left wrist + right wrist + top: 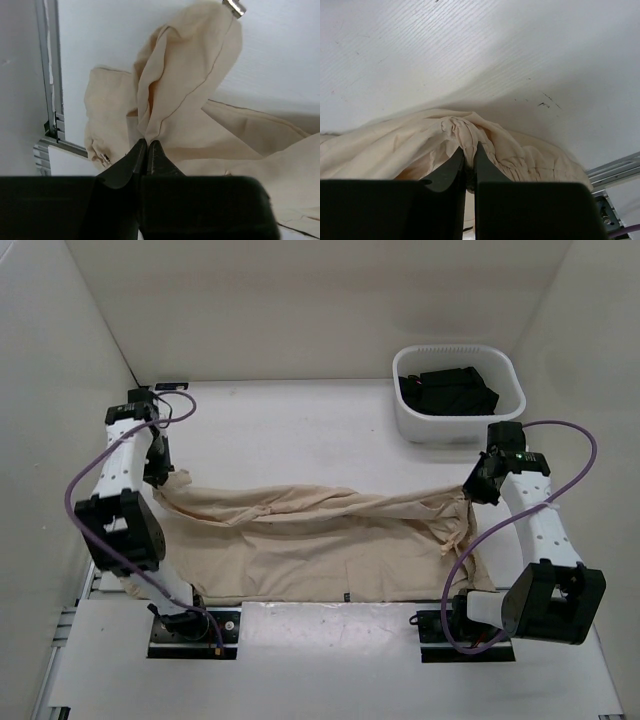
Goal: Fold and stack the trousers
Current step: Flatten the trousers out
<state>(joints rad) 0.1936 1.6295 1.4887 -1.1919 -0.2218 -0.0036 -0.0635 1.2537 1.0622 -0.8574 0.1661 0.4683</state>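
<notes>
Two black two-finger grippers are each closed tight on cloth: the left gripper (147, 145) pinches a leg fold, the right gripper (470, 150) the gathered waistband. On the one white table (300, 430), one pair of light beige soft cloth trousers (300, 540) lies stretched left to right between both arms. At far right, one white plastic basket (450, 430) holds black folded garments (450, 390), their count unclear.

The left tool (147, 145) pinches a raised fold of the trousers (200, 100).
</notes>
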